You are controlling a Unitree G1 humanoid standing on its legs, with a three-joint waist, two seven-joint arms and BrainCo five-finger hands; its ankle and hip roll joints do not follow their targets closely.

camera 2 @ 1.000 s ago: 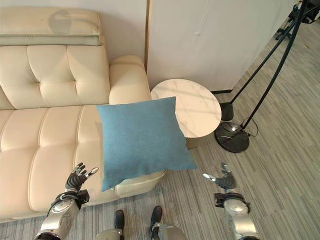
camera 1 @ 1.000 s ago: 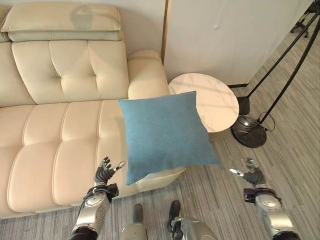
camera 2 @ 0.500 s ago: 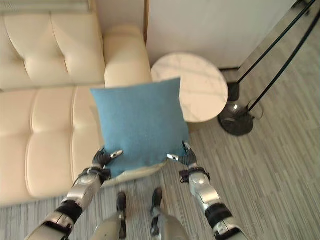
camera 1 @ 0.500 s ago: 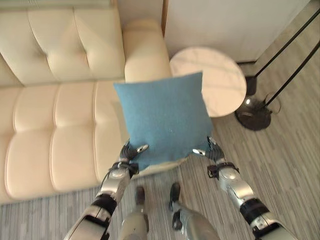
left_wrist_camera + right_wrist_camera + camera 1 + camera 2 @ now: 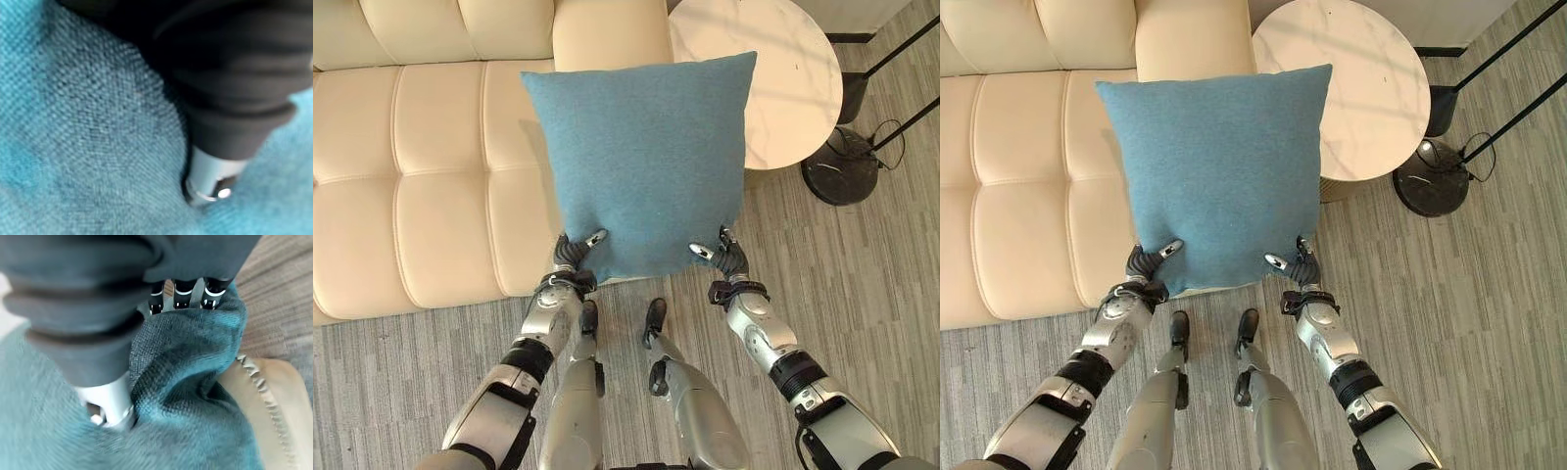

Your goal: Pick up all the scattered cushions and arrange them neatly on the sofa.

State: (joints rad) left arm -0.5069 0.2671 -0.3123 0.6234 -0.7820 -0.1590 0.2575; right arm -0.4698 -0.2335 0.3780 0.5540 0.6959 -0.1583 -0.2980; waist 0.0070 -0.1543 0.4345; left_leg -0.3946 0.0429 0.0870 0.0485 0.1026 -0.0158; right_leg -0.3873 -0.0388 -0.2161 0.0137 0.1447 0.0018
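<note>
Blue cushion (image 5: 641, 162), near corners pinched by left hand (image 5: 574, 255) and right hand (image 5: 726, 258), above cream sofa's (image 5: 421, 176) right end.

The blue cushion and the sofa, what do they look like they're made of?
The blue cushion looks like matte woven fabric; the weave's grain shows close up. The sofa looks like smooth cream leather or imitation leather, with a soft sheen and stitched tufted panels; which one cannot be told.
</note>
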